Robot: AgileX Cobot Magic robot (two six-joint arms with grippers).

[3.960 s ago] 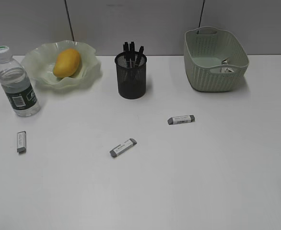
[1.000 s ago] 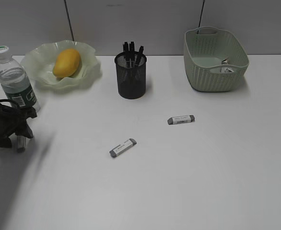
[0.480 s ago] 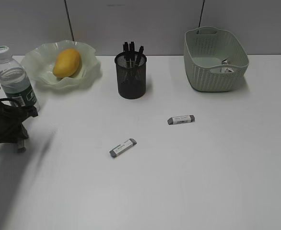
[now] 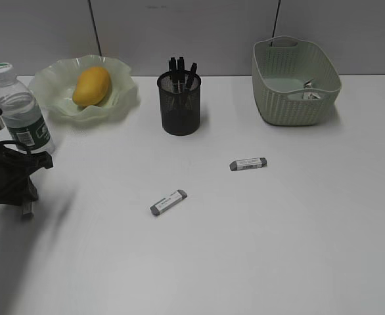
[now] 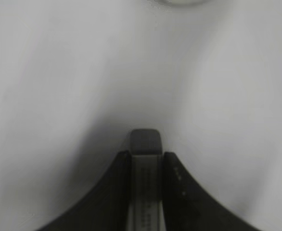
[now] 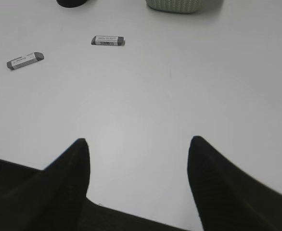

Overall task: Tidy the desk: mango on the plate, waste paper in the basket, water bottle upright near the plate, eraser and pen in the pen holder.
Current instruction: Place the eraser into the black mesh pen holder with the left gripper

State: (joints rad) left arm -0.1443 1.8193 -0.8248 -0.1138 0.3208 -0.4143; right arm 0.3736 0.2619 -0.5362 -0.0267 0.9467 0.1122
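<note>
**Left gripper clamps an eraser at the desk's left edge**

Down at the left of the desk [image 4: 258, 249], the left gripper [image 5: 145, 166] has its two dark fingers pressed against the sides of a grey-ended eraser [image 5: 145, 144], whose tip pokes out between them. The water bottle [image 4: 20, 111] stands upright just behind that arm, near the plate [image 4: 120, 98], and the mango [image 4: 91, 85] sits in the plate. The pen holder [image 4: 179, 105] stands mid-desk with dark pens [image 4: 181, 67] sticking up from it. Two more erasers lie loose: one near the centre [image 4: 168, 202], another further right [image 4: 248, 163]. Far right, the basket [image 4: 291, 98] holds the waste paper [image 4: 310, 90]. The right gripper [image 6: 137, 159] hovers with its jaws spread wide, nothing between them.
</note>
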